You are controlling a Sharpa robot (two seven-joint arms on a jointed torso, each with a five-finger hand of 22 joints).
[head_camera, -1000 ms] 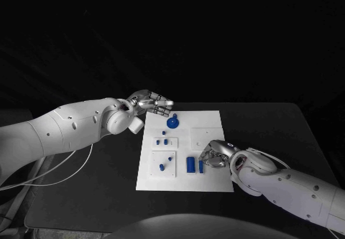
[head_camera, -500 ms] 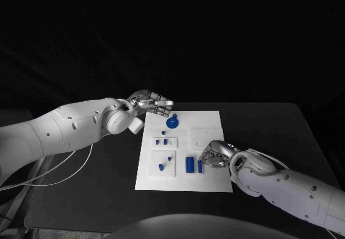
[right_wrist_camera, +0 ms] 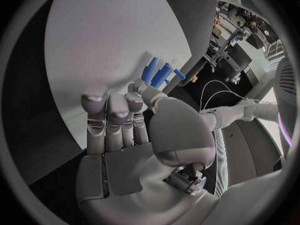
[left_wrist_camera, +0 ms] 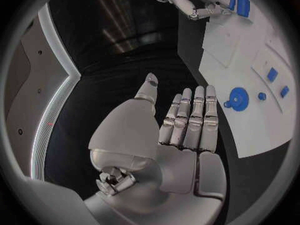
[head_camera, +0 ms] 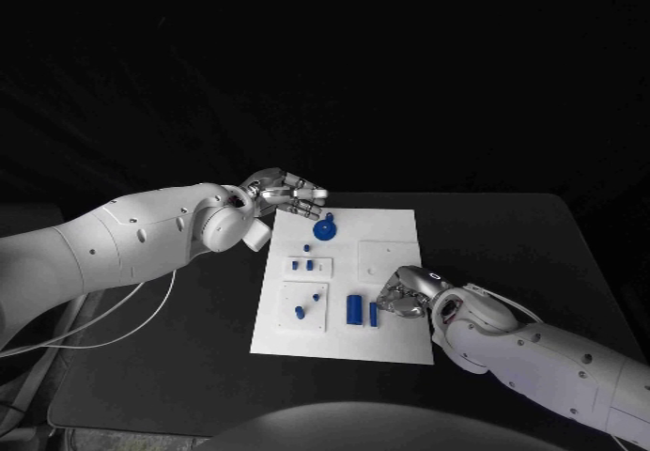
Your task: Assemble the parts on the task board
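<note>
The white task board (head_camera: 393, 230) lies mid-table. A round blue part (head_camera: 325, 228) sits near its far end, with small blue parts (head_camera: 303, 266) in the white blocks below it. Two upright blue parts (head_camera: 363, 311) stand near the board's near right. My right hand (head_camera: 407, 289) rests on the board right beside them, fingers curled, its thumb tip (right_wrist_camera: 141, 88) against the blue parts (right_wrist_camera: 159, 74); I see no grip. My left hand (head_camera: 286, 194) hovers at the board's far left corner, flat and holding nothing (left_wrist_camera: 187, 117). The round part (left_wrist_camera: 237, 98) lies just past its fingertips.
The black table (head_camera: 515, 244) surrounds the board, with bare room to the right and near side. A white cable (head_camera: 122, 324) hangs from my left arm over the table's left part. The board's right half (head_camera: 390, 256) carries a bare white block.
My right hand has edged left against the upright blue parts, and the board with its parts has slid slightly left. The left hand has not moved.
</note>
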